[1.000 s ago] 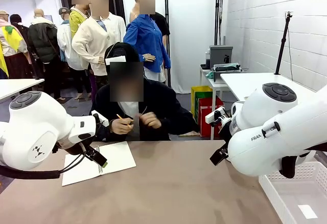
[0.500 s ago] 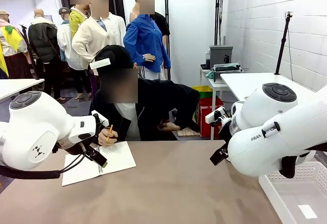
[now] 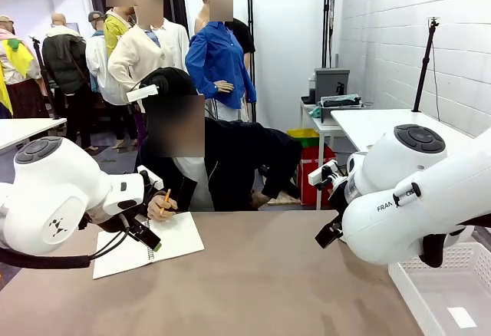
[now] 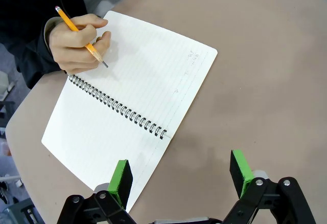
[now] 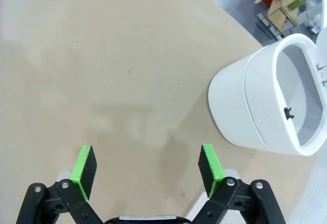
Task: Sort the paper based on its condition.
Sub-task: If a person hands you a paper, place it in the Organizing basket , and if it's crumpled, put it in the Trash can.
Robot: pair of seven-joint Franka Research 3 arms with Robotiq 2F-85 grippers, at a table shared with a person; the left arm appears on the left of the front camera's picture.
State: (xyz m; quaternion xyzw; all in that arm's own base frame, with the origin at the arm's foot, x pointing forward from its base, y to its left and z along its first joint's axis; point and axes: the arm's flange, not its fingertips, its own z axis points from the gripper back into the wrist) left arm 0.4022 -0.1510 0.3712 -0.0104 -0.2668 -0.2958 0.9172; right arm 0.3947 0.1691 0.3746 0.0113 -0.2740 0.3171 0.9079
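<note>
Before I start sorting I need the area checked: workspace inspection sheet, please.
Surface: brown table.
Job's things: paper in the open spiral notebook at the table's left; white basket at the right; white bin by the table edge.
Clutter: a person's hand on the notebook holding a pencil.
End effectors: left end effector open over the notebook's edge; right end effector open over bare table.
Cables: black cable looping under the left arm.
Surroundings: person leaning aside at the far side; red box on the floor.

Table (image 5: 127, 55) matt, smooth. Notebook (image 4: 127, 96) lined paper, black wire spiral. Left arm (image 3: 54, 198) shell glossy white plastic. Left gripper (image 4: 181, 174) pads (image 4: 120, 177) matt green.
</note>
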